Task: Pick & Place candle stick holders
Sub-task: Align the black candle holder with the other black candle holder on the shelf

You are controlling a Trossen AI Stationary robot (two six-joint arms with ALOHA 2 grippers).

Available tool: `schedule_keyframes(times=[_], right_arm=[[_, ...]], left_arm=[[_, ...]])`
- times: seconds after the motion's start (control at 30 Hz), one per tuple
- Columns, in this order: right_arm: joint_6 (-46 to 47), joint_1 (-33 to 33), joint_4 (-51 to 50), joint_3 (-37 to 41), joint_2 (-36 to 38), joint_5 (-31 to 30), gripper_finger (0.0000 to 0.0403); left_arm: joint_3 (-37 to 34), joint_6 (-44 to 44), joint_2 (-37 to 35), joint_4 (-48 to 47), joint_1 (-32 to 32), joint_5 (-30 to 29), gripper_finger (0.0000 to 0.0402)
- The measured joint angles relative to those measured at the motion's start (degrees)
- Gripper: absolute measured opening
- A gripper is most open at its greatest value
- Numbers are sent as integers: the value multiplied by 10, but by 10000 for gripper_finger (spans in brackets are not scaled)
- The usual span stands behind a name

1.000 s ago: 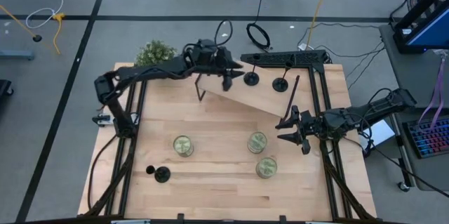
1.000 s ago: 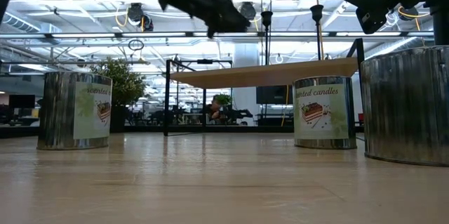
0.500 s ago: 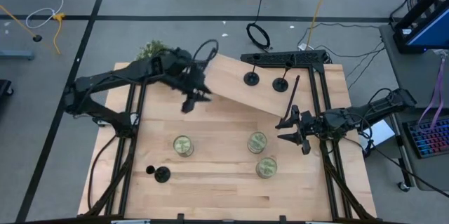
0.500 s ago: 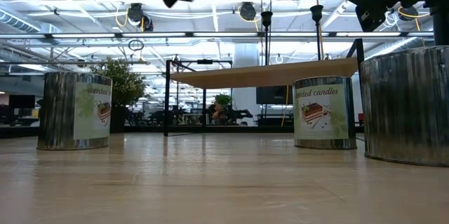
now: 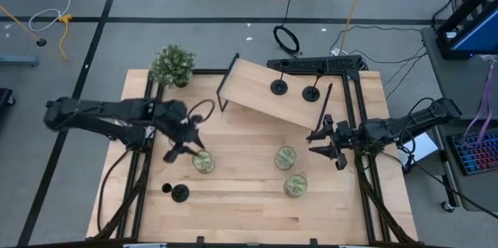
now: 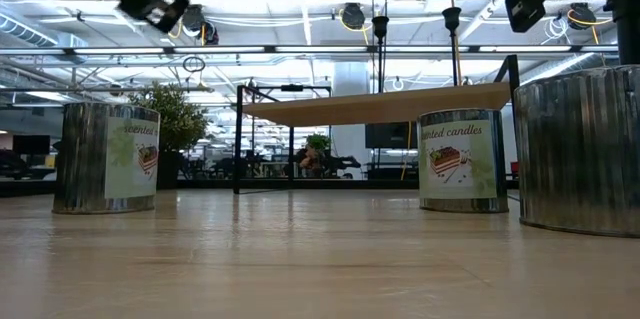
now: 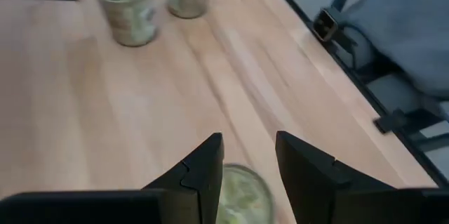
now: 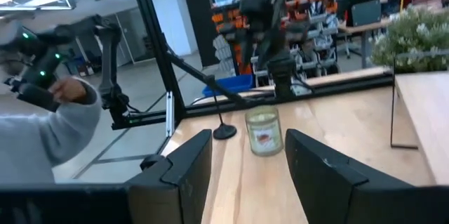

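Two black candle stick holders (image 5: 278, 86) (image 5: 311, 92) stand by their round bases on the slanted wooden shelf (image 5: 257, 96) at the far side; they also show in the low view (image 6: 379, 29) (image 6: 452, 19). A third holder (image 5: 179, 193) stands on the table near the front left, and shows in the right wrist view (image 8: 224, 131). My left gripper (image 5: 173, 155) is open and empty, above the table just left of the left greenish jar (image 5: 203, 161), which shows between its fingers (image 7: 242, 190). My right gripper (image 5: 313, 144) is open and empty at the table's right.
Two more greenish jars (image 5: 285, 157) (image 5: 295, 185) stand right of centre. A potted plant (image 5: 172, 64) stands at the far left corner. A person's grey sleeve (image 8: 42, 133) shows beyond the table's near side. Bare tabletop (image 5: 249, 213) lies along the near edge.
My left gripper has drawn away from the shelf, going toward the table's near and left edges, and now hovers beside the left jar. The two holders on the shelf have stayed in place. My right arm has kept still.
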State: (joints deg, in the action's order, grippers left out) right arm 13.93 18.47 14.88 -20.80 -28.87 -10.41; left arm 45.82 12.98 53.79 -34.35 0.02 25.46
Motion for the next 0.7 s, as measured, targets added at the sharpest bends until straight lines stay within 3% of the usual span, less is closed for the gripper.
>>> schedule_keyframes(times=[0.3, 0.7], right_arm=[[-18, 0, 8, 0, -1, 0, 173], [-42, 0, 7, 0, -1, 0, 173]], left_arm=[[-135, -136, -71, 16, -65, -1, 140], [-150, -153, -78, -23, -172, 0, 140]])
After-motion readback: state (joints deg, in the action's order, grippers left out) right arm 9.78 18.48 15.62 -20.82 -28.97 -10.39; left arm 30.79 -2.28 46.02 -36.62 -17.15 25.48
